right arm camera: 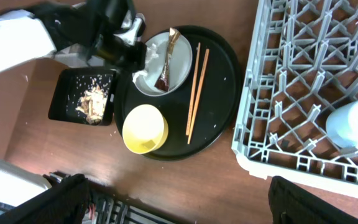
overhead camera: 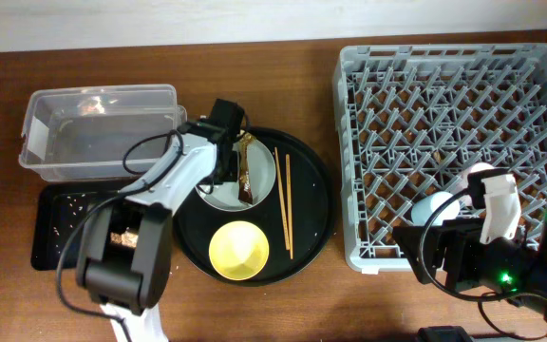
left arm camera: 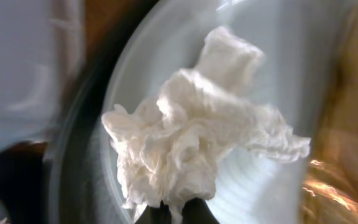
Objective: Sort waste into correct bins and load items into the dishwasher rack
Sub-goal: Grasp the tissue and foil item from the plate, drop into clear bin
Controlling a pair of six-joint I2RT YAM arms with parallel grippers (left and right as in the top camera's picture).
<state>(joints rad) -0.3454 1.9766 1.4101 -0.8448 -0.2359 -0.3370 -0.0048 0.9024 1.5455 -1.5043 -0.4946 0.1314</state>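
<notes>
A dark brown wooden tabletop [overhead camera: 8, 294] carries everything, with a strip of pale wall [overhead camera: 160, 19] along its far edge. The left end effector [left arm camera: 171, 216] hangs over the left part of the pale grey plate [overhead camera: 264, 171]. Its dark fingertips [left arm camera: 194, 214] sit close together at the lower tail of a crumpled white paper [left arm camera: 191, 143]. The wrist view is blurred, but they appear to be pinching it just above the plate. Immediately right of this end effector a brown-and-gold wrapper [overhead camera: 245, 171] lies across the plate. Further right, two chopsticks [overhead camera: 283, 204] lie side by side on the round black tray [overhead camera: 311, 228]. Back toward the arm's base a yellow bowl [overhead camera: 238, 250] stands on the same tray. To its left sit the clear box [overhead camera: 98, 128] and, nearer, the black rectangular tray [overhead camera: 46, 249] holding brownish crumbs [right arm camera: 92, 99]. The left arm's own links hide part of that tray and the round tray's left rim. The right end effector [right arm camera: 178, 186] is spread wide with nothing between its fingers, by the near edge of the dishwasher rack [overhead camera: 454, 95]. A pale cup [right arm camera: 353, 121] stands among the pegs just beyond it.
</notes>
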